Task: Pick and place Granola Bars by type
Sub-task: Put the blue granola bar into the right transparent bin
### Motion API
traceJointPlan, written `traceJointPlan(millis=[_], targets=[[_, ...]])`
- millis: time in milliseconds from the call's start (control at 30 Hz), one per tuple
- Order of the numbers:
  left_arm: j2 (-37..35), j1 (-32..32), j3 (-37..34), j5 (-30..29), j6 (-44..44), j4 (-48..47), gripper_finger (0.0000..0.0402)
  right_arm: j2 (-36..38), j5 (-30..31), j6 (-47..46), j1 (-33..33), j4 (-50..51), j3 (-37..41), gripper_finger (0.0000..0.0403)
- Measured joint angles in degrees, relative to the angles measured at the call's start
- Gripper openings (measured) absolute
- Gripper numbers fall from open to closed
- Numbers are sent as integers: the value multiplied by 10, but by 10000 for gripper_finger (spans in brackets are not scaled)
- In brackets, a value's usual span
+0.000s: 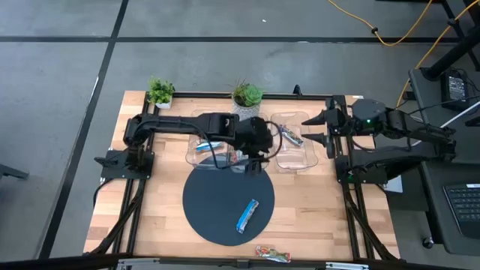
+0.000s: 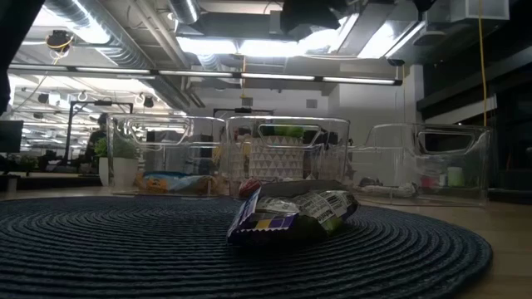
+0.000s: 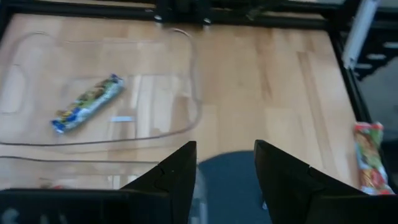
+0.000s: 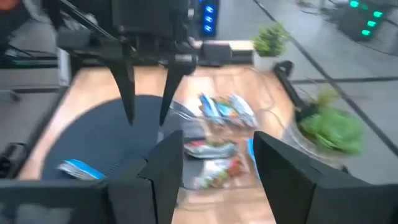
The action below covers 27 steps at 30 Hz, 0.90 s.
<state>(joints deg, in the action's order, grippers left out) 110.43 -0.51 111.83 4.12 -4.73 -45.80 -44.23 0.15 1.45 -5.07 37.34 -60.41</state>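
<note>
High view: three clear bins point(image 1: 294, 159) upper centre; left and middle hold bars, right bin point(image 1: 289, 136) has one dark-blue bar. Two Granola Bars left out: light blue bar point(image 1: 247, 215) on the round mat point(image 1: 214, 206), lower centre; orange-red bar point(image 1: 272, 254) on bare wood at bottom edge. Left gripper point(image 1: 257, 162) over mat's top edge, nothing in it. Right gripper point(image 1: 313, 129) moving upper right.

Low view: wrapped bar point(image 2: 291, 216) centre frame on mat, bins behind.

Left wrist: jaws apart w/ moderate gap, empty.

Right wrist: jaws apart, empty; sorted bars point(image 4: 221, 109) centre.

Judgement: mostly sorted, two left.
</note>
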Motion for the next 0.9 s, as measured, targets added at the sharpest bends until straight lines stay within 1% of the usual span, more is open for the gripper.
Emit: traceJointPlan(millis=[200, 267, 367, 533, 733, 833, 900], targets=[[0, -37, 0, 0, 0, -34, 152, 0, -4, -17, 39, -11, 0, 196], [1, -48, -1, -1, 0, -51, 152, 0, 13, -38, 59, -13, 0, 196], [3, -65, -21, -6, -17, -59, 152, 0, 51, -68, 90, -20, 0, 196], [4, -85, -78, -6, -76, -50, 152, -3, 107, -87, 137, -41, 0, 196], [4, -101, -149, 7, -167, -31, 152, -15, 108, -71, 171, -33, 0, 196], [4, -120, -177, 1, -203, 19, 152, -21, 108, -58, 183, -20, 0, 196], [4, -138, -187, -14, -234, 45, 152, -24, 101, -49, 192, -17, 0, 196]])
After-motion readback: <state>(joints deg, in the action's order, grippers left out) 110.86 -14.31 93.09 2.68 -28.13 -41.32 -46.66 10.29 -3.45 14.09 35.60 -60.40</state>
